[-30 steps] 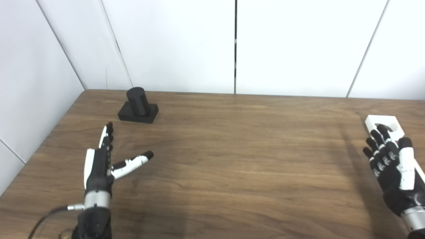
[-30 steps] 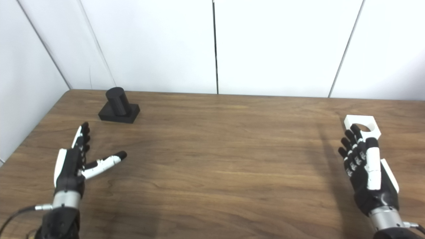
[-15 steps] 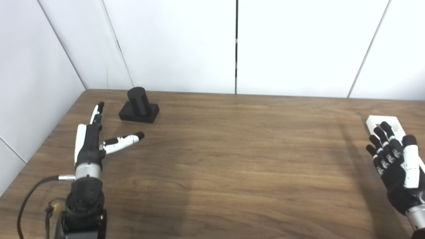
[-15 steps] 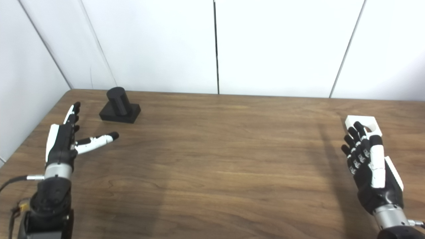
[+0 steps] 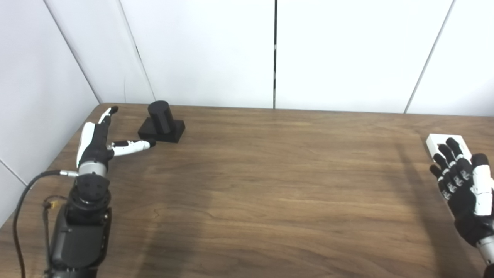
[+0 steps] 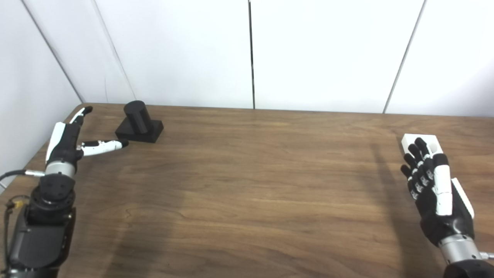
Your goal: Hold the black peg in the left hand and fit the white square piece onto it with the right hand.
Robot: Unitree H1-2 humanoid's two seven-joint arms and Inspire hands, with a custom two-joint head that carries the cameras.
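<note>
- White wall panels (image 5: 208, 50) with dark seams stand behind a brown wood-grain surface (image 5: 270, 173) that fills the lower part of both views.
- The peg (image 5: 161, 117) stands upright on its black square base (image 5: 175, 131) at the far left of the surface, close to the back edge.
- My left robot hand (image 5: 98, 137) is spread and holds nothing: its fingers (image 5: 104, 117) point toward the back wall, and its thumb (image 5: 133, 144) sticks out to the right.
- The tip of that thumb lies just at the near left corner of the base; I cannot tell whether it touches.
- The rest of my left robot hand sits to the left of the peg, apart from it.
- A dark cable (image 5: 23, 197) loops out from my left wrist toward the left edge.
- The white piece (image 6: 418, 141) lies flat at the far right of the surface, well apart from the peg.
- A round hole shows in its top, partly hidden by my fingertips.
- My right robot hand (image 6: 434, 189) is over the near part of the white piece, fingers loose and apart, not closed on anything.
- Only the far end of the piece shows past my fingers, and I cannot tell whether my hand rests on it.
- A faint shadow (image 5: 409, 170) runs across the surface to the left of my right robot hand.
</note>
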